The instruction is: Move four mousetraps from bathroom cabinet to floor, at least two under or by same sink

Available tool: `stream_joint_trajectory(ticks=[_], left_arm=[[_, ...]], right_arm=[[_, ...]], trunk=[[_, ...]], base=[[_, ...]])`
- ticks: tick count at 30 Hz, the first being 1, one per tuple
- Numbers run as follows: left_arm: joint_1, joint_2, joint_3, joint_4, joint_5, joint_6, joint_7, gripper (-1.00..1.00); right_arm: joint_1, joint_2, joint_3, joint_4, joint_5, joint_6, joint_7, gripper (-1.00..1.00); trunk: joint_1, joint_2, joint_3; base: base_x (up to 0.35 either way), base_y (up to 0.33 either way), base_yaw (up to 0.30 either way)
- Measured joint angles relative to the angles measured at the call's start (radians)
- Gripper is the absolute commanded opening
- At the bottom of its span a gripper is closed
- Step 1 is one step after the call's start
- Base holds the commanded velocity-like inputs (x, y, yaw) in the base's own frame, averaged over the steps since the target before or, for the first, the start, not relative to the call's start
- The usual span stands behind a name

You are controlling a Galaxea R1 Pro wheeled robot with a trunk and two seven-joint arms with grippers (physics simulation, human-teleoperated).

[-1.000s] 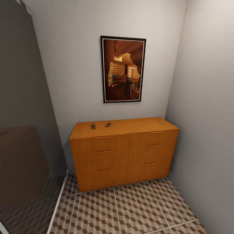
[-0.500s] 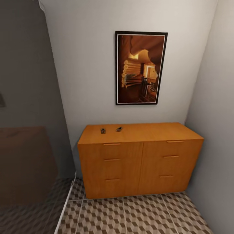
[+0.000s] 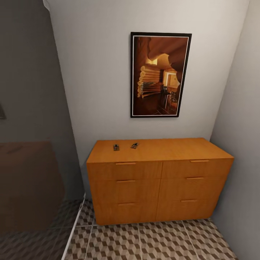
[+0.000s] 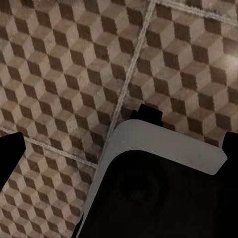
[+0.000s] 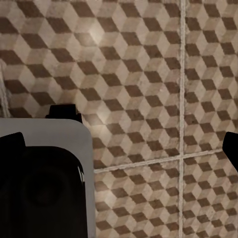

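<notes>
The robot should approach squarely the wide orange-brown wooden cabinet bearing two small dark mousetraps; the fingers of both grippers are open.

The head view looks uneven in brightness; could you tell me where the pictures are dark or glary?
Head view: the left side is dim behind a grey pane; the cabinet is evenly lit. Right wrist view: a soft bright patch on the floor tiles.
</notes>
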Motion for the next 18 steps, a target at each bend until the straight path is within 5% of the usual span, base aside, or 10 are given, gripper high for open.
stream_joint_trajectory(ticks=[18], left_arm=[[0.000, -0.005, -0.001, 0.001, -0.002, -0.002, 0.001, 1.00]], right_arm=[[0.000, -0.001, 0.000, -0.001, 0.001, 0.000, 0.000, 1.00]], trunk=[[0.000, 0.000, 0.000]], base=[[0.001, 0.000, 0.000]])
